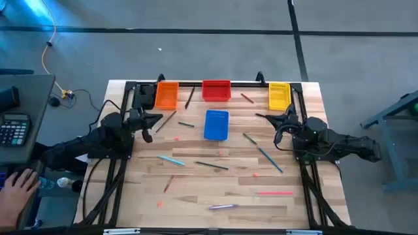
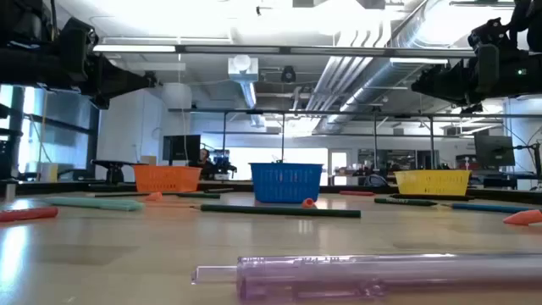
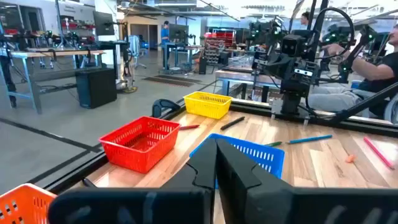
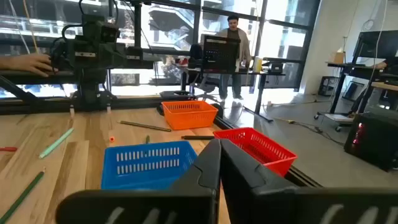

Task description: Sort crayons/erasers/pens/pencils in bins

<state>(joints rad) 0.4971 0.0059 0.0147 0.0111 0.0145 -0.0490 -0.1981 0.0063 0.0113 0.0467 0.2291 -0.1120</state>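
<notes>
Four bins stand at the far side: orange (image 1: pixel 166 95), red (image 1: pixel 216 91), yellow (image 1: pixel 279 96), and blue (image 1: pixel 216 125) a little nearer. Pens lie loose on the table: teal (image 1: pixel 171 159), blue (image 1: pixel 269 159), pink (image 1: pixel 274 192), purple (image 1: pixel 222 206). Thin dark pencils (image 1: pixel 212 165) (image 1: pixel 249 138), short red crayons (image 1: pixel 168 184) (image 1: pixel 247 98) and tiny erasers (image 1: pixel 176 138) lie scattered between them. My left gripper (image 1: pixel 160 117) hovers shut left of the blue bin, holding nothing. My right gripper (image 1: pixel 258 115) hovers shut to its right, also holding nothing.
A black frame (image 1: pixel 196 83) runs along the table's far and side edges behind the bins. A person's hand (image 1: pixel 18 186) rests by a desk with a calculator (image 1: pixel 13 127) off the table's left. Bare wood lies between the scattered sticks.
</notes>
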